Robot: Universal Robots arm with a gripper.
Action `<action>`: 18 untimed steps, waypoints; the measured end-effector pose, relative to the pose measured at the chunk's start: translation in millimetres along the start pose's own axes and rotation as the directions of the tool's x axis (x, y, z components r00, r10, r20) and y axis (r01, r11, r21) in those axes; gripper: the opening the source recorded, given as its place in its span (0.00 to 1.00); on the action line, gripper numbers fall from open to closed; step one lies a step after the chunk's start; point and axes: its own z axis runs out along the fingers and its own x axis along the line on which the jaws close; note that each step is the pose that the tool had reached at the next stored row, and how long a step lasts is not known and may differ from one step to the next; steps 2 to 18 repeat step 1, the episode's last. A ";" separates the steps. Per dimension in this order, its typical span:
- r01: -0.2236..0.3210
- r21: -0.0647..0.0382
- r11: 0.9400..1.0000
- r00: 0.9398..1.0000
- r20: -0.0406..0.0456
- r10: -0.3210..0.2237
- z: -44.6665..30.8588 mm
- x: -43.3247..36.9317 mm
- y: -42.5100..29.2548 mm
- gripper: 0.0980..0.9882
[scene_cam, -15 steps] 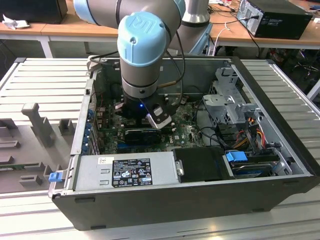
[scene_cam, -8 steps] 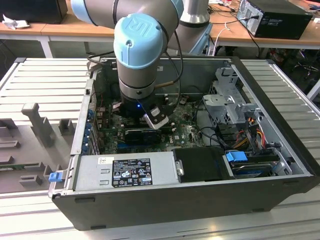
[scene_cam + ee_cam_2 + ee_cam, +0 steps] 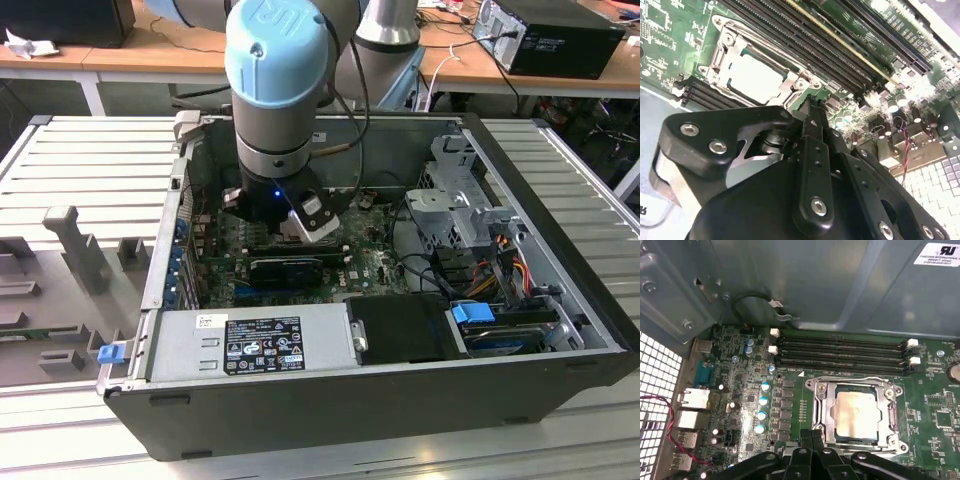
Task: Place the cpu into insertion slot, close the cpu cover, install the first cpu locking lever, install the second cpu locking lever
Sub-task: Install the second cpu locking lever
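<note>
The cpu (image 3: pixel 856 409) lies flat in the insertion slot (image 3: pixel 827 412) on the green motherboard (image 3: pixel 750 370), its pale silver-beige top showing through the square cut-out of the cpu cover (image 3: pixel 890 412), which we see lying down over it as a grey metal frame. In the second wrist view the same chip (image 3: pixel 754 77) sits inside that frame (image 3: pixel 722 55), with the long black memory slots (image 3: pixel 805 42) running just beside it. In the exterior view the arm reaches down into the open computer case (image 3: pixel 560 330), which rests on the slatted desk (image 3: pixel 90 160), near the case's middle.

The pincer (image 3: pixel 812 440) hangs just beside the socket's rim, its fingertips (image 3: pixel 805 436) pressed together with nothing between them.

We judge the chip to be light, thin, rigid and fragile, with a smooth lid that offers little friction; it would be taken by its opposite edges, never by its underside. The cover looks like stiff sheet metal, hinged on one side. We judge the levers to be springy wire, best pushed near their free ends. We cannot tell whether either lever is latched yet.
</note>
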 end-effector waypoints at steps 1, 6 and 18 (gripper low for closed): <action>0.000 0.000 1.000 1.000 0.000 0.000 -0.1 0.0 0.0 0.01; 0.000 0.000 1.000 1.000 0.000 0.000 -0.1 0.0 0.0 0.01; 0.000 0.000 1.000 1.000 0.000 0.000 -0.1 0.0 0.0 0.01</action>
